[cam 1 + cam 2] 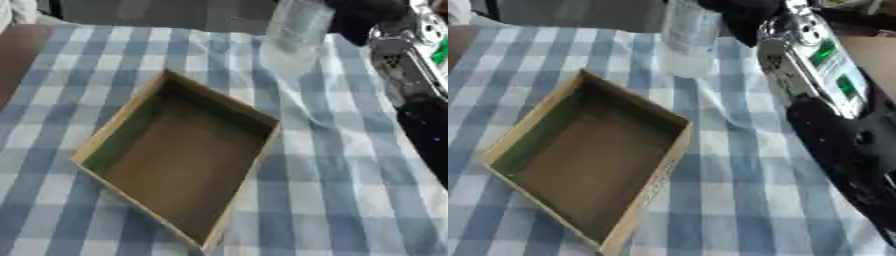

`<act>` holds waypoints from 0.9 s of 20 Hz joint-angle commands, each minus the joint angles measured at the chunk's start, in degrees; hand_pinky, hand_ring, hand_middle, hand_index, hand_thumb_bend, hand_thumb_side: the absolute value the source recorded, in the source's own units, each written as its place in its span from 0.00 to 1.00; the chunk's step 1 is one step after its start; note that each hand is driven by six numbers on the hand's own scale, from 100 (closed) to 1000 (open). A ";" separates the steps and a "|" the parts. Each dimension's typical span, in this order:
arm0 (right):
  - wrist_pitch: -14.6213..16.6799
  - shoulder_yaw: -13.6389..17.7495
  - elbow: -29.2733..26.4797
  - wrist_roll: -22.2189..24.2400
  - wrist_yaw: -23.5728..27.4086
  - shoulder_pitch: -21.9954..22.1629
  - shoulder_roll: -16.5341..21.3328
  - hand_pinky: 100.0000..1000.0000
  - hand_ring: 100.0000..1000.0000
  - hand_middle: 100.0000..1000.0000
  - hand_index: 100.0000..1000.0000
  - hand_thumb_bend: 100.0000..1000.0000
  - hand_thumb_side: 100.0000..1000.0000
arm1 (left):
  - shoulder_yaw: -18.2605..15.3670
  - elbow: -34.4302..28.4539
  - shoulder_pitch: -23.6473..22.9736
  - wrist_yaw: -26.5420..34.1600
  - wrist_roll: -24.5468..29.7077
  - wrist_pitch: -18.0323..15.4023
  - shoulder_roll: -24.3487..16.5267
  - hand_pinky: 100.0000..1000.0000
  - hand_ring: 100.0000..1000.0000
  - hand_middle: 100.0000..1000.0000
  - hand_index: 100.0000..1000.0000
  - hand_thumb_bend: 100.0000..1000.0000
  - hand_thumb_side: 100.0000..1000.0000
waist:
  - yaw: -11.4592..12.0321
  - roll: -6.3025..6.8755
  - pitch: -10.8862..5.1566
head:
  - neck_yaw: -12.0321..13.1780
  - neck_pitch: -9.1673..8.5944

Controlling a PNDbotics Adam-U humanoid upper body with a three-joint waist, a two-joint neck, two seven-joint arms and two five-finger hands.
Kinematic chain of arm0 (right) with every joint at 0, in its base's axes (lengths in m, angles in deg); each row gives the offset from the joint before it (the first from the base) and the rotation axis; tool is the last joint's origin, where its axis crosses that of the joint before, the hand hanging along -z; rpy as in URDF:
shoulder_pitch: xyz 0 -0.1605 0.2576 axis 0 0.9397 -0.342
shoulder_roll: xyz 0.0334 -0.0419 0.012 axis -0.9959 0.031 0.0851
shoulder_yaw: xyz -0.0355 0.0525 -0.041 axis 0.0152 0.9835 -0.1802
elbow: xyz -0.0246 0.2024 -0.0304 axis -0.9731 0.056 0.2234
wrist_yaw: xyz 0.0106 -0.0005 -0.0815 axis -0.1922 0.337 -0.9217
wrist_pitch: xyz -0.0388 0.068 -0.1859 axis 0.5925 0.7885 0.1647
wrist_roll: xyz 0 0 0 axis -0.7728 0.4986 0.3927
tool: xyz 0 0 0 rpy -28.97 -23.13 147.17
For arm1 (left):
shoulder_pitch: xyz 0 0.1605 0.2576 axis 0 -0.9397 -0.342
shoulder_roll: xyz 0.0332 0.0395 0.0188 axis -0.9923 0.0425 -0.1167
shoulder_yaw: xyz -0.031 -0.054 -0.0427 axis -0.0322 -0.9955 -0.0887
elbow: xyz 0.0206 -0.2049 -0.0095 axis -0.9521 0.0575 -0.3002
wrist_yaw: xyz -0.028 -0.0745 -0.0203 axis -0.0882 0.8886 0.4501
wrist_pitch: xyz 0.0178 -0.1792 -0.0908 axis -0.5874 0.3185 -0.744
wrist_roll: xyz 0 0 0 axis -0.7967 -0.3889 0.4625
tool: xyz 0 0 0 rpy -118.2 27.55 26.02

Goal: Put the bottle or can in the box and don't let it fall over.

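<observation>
A clear plastic bottle is held up in the air by my right hand, over the far part of the table, just beyond the box. The open cardboard box lies askew in the middle of the checked cloth, and nothing is inside it. My right arm, silver and black, comes in from the right and runs up towards the bottle. Its black hand is right against the bottle's right side, near the top edge of the view. How the hand closes on the bottle is hidden. My left hand does not show.
A blue and white checked cloth covers the table. Bare brown tabletop shows at the far left. Between the box and my right arm lies a strip of open cloth.
</observation>
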 commanded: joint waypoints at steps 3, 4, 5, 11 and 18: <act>-1.00 -0.12 -5.71 -1.62 1.55 0.79 1.75 0.08 0.11 0.37 0.06 0.00 0.00 | 0.11 0.59 1.04 -0.79 1.13 0.14 -0.49 1.00 1.00 1.00 0.66 0.00 0.79 | 0.38 -0.10 -2.26 | -0.62 1.03; -1.06 -0.22 -6.90 -2.15 1.34 1.14 1.83 0.08 0.11 0.37 0.06 0.00 0.00 | 0.08 1.20 1.12 -0.77 1.32 0.19 -0.39 1.00 1.00 1.00 0.66 0.00 0.80 | 0.45 -0.15 -2.46 | -0.66 1.17; -1.10 -0.38 -8.14 -2.60 0.90 1.46 1.81 0.08 0.11 0.37 0.06 0.00 0.00 | -0.03 1.92 1.21 -0.78 1.39 0.27 -0.28 1.00 1.00 1.00 0.66 0.00 0.80 | 0.53 -0.19 -2.67 | -0.73 1.28; -1.93 -2.50 -12.21 -3.67 -1.53 2.40 -0.12 0.09 0.12 0.37 0.06 0.00 0.00 | -0.46 5.66 1.92 -0.41 1.52 0.34 0.28 1.00 1.00 1.00 0.66 0.00 0.82 | 0.89 -0.41 -3.78 | -1.37 1.80; -2.00 -4.72 -12.33 -3.20 -2.27 2.47 -2.18 0.09 0.12 0.38 0.07 0.00 0.00 | -0.31 7.16 2.68 0.53 1.53 -0.03 1.05 1.00 1.00 1.00 0.65 0.02 0.82 | 1.94 -0.54 -4.20 | -2.69 2.13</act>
